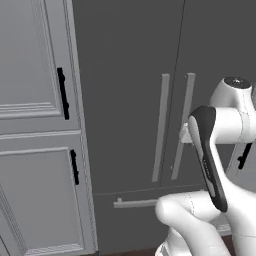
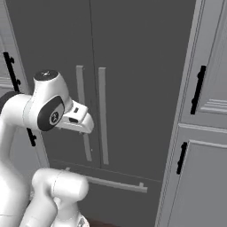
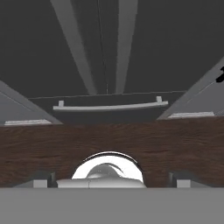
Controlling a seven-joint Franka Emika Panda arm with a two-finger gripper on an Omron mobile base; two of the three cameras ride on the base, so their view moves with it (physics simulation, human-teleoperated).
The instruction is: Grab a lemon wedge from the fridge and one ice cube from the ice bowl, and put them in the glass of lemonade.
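The fridge stands straight ahead, tall and dark grey, with both doors shut. Two long pale bar handles run down either side of the door seam. Below them a horizontal drawer handle crosses the lower front. My hand hangs in front of the handles, apart from them and pointing downward. In the hand view my gripper is open, its fingertips set wide apart with nothing between them. The lemon wedge is hidden. The ice bowl and the glass of lemonade are out of view.
Lighter grey panelled cabinets with short black handles flank the fridge, on its left and on its right. A dark wooden floor lies below the hand, in front of the fridge's base.
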